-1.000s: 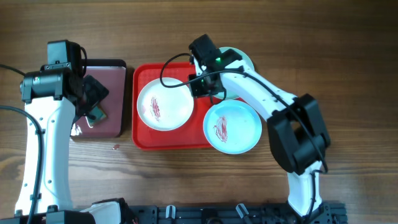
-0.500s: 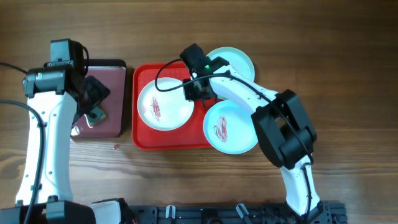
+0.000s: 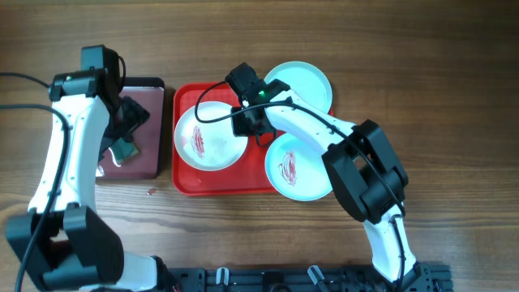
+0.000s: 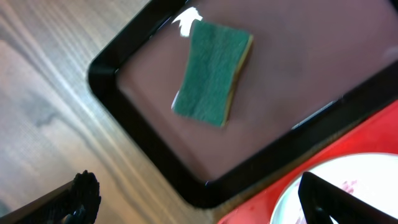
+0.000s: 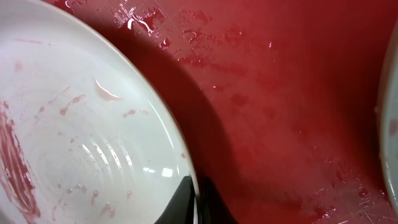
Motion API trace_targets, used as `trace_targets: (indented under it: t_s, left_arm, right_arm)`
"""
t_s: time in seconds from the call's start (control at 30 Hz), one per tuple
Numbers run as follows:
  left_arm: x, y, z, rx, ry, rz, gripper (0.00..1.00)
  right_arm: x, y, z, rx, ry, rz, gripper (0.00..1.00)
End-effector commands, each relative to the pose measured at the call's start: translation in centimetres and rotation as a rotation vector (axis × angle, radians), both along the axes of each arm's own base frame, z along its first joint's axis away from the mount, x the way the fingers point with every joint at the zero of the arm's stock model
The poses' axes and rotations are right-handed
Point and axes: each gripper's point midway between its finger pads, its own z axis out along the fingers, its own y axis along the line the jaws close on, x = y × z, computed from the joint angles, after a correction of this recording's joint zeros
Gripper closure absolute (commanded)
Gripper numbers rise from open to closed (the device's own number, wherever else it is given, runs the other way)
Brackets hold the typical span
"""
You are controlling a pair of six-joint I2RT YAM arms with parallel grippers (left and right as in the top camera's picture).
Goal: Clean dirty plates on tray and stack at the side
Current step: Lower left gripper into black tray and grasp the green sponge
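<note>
The right claw (image 3: 247, 122) is clenching on the right-hand rim of the white plate (image 3: 207, 138): in the wrist view one finger is sitting inside the rim and the other just outside it, pressed close together. That plate is lying inside the red tray (image 3: 227, 182), towards its left half, and is carrying a reddish smear on its left side along with small specks across its bowl. The tray floor beside it is glistening with wet patches. A smeared light blue plate (image 3: 302, 166) is resting across the tray's right edge, and a second light blue plate (image 3: 304, 81) is overlapping the tray's far right corner; no marks are showing on it. The left claw (image 4: 199, 193) is hanging released, fingers spread wide with nothing between them, above the maroon tray (image 4: 298, 62), which is standing just left of the red one on the table (image 3: 405, 49). A green sponge (image 4: 211, 71) is lying flat in the maroon tray.
</note>
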Motion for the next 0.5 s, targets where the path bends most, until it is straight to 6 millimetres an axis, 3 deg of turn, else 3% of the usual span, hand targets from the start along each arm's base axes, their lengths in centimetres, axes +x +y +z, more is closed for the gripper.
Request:
trace_targets:
  t_s: [0.0, 0.17, 0.27, 0.47]
  left_arm:
    - [1.5, 0.6, -1.8, 0.019, 0.009, -0.005, 0.01]
    - [4.8, 4.9, -3.4, 0.159, -0.04, -0.035, 0.1]
    - [6.1, 4.9, -5.7, 0.077, -0.053, -0.06, 0.08]
    - [6.5, 4.3, -10.4, 0.006, 0.016, -0.097, 0.09]
  right_arm:
    - [-0.2, -1.3, -2.0, -0.072, 0.019, -0.032, 0.96]
    - [-0.1, -1.2, -2.0, -0.068, 0.012, -0.026, 0.96]
    - [-0.1, -1.1, -2.0, -0.067, 0.01, -0.025, 0.96]
    - [0.0, -1.1, -2.0, -0.066, 0.008, -0.023, 0.96]
